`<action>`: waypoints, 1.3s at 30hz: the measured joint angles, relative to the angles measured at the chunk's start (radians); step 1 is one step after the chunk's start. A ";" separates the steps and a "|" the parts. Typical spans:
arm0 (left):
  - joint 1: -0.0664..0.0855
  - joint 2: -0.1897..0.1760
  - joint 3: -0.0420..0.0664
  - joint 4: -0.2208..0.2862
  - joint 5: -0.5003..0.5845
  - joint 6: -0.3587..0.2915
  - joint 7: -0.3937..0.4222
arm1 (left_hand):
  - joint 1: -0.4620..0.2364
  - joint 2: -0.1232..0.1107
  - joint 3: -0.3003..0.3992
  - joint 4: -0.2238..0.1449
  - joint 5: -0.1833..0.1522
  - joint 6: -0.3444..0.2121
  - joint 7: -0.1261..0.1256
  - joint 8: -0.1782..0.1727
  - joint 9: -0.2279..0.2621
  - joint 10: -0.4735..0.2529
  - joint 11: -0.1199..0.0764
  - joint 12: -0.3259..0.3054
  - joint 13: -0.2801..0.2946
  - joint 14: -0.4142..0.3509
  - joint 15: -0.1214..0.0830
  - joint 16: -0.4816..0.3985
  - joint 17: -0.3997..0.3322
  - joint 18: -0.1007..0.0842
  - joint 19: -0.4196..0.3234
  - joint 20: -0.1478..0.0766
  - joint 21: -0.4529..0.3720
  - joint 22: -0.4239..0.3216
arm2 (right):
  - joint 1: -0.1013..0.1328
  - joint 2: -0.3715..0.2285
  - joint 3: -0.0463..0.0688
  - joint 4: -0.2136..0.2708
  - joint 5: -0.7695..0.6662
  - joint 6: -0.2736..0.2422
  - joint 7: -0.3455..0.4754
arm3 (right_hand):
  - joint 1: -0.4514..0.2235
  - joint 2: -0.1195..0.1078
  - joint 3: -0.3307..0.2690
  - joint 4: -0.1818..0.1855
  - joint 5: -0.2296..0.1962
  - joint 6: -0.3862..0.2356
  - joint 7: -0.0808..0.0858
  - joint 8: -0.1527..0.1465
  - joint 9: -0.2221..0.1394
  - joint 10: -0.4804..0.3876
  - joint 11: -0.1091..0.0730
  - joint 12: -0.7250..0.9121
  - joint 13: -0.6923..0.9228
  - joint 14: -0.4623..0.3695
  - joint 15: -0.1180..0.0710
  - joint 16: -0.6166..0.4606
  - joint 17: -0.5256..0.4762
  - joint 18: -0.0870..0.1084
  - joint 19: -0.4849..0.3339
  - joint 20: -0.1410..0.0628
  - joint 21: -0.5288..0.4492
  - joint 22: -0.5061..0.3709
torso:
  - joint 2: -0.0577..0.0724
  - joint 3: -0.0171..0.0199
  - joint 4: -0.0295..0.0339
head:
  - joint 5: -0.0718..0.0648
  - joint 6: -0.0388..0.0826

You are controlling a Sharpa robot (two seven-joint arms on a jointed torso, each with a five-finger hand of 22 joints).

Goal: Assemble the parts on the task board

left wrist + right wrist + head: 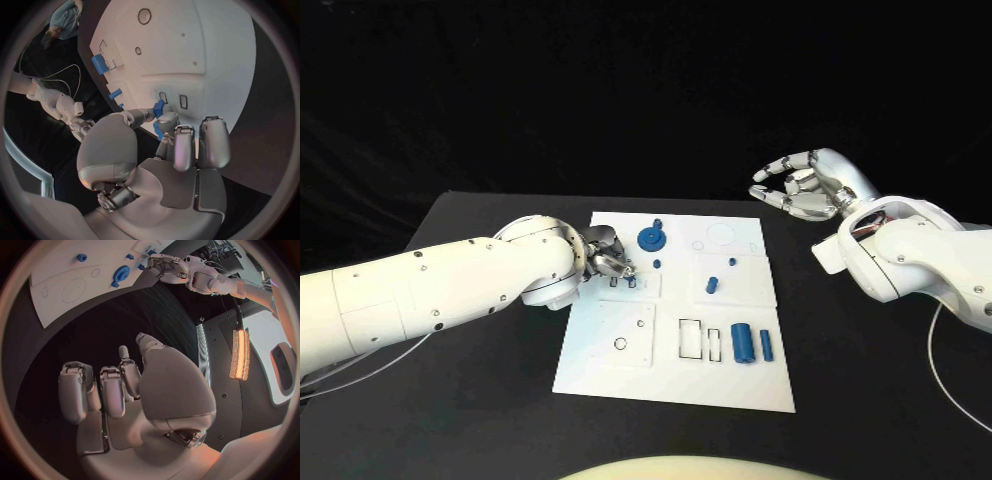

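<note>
**A:** Starting from the left: our left robot hand is over the left edge of the task board, fingers pinched on a small blue part, just left of the blue gear.

**B:** Agreed. In the left wrist view the part sits between the fingertips, right above the small slots. We'd judge this is an insertion, so we should keep the part upright, line it up with a slot, and lower slowly without twisting.

**A:** Further right of the gear are the blue peg and two blue blocks, which we should not knock.

**B:** And our right robot hand hovers off the board's right corner above the black surface, fingers curled, holding nothing.
</note>
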State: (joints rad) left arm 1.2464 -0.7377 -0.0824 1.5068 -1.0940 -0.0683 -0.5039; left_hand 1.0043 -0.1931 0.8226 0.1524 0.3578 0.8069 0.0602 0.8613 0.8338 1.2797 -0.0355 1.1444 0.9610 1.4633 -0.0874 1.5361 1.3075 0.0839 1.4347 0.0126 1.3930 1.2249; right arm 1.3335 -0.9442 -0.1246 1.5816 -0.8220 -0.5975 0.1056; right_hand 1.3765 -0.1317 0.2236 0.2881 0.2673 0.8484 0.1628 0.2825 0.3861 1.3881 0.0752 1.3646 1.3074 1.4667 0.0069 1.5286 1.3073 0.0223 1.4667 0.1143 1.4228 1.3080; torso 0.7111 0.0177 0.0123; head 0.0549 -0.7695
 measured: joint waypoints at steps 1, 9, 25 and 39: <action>0.000 0.001 0.000 -0.001 0.000 0.000 0.000 | 0.000 0.000 0.000 0.000 0.000 0.000 0.000 0.000 0.000 0.000 0.000 0.000 0.000 0.000 0.000 0.000 0.000 0.000 0.000 0.000 0.000 0.000 | 0.000 0.000 0.000 0.000 0.000 0.000 0.000 | 0.000 0.000 0.000 0.000 0.000 0.000 0.000 0.000 0.000 0.000 0.000 0.000 0.000 0.000 0.000 0.000 0.000 0.000 0.000 0.000 0.000 0.000 | 0.000 0.0000 -0.0002 | 0.000 0.000; -0.001 0.016 0.000 -0.008 -0.009 0.010 -0.002 | 0.000 0.000 0.000 0.000 0.000 0.000 0.000 -0.002 -0.002 0.000 0.000 0.000 0.000 0.004 -0.004 0.000 0.000 0.000 0.000 0.000 0.000 0.000 | 0.000 0.000 0.000 0.000 0.000 0.000 0.000 | 0.000 0.000 0.003 0.003 0.000 0.000 0.000 0.000 0.000 0.000 0.000 0.000 0.000 0.000 0.000 0.000 0.000 0.000 0.000 0.000 0.000 0.000 | 0.000 -0.0003 -0.0014 | 0.002 -0.002; 0.000 0.029 0.001 -0.022 -0.047 0.054 -0.007 | 0.000 0.000 0.000 0.000 -0.004 0.000 0.000 0.002 -0.004 0.000 0.000 0.000 0.004 0.004 -0.004 0.000 0.000 0.000 0.000 0.000 0.003 0.000 | -0.001 0.000 0.000 0.001 0.000 0.000 0.000 | -0.003 0.001 0.003 0.003 0.000 0.000 0.000 0.004 -0.001 0.000 0.000 0.000 0.000 0.000 0.000 0.000 0.001 0.000 0.000 0.000 0.000 0.000 | 0.000 0.0003 -0.0012 | 0.000 -0.007; 0.002 0.033 0.003 -0.027 -0.066 0.096 -0.007 | 0.000 0.000 -0.003 -0.003 -0.004 0.000 0.000 0.002 -0.006 0.006 -0.002 0.003 0.006 0.004 -0.004 0.004 0.000 0.000 0.004 -0.004 0.008 0.008 | -0.001 -0.001 0.000 0.001 0.000 0.000 0.000 | -0.009 0.001 0.003 0.003 0.000 0.000 0.000 0.004 -0.001 0.000 0.000 0.000 0.001 0.000 0.000 0.000 0.001 0.000 0.000 0.000 0.000 -0.001 | 0.000 0.0000 -0.0003 | 0.003 -0.010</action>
State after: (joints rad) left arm 1.2482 -0.7044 -0.0792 1.4801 -1.1604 0.0272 -0.5109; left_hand 1.0044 -0.1931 0.8198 0.1497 0.3540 0.8071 0.0603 0.8637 0.8282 1.2855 -0.0372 1.1474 0.9670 1.4668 -0.0909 1.5402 1.3074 0.0839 1.4384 0.0089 1.4008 1.2331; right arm 1.3329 -0.9448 -0.1246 1.5827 -0.8216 -0.5975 0.1059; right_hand 1.3673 -0.1304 0.2264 0.2909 0.2672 0.8484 0.1628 0.2862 0.3852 1.3881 0.0752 1.3646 1.3081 1.4667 0.0069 1.5286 1.3079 0.0223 1.4665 0.1145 1.4228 1.3075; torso 0.7113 0.0177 0.0120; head 0.0576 -0.7797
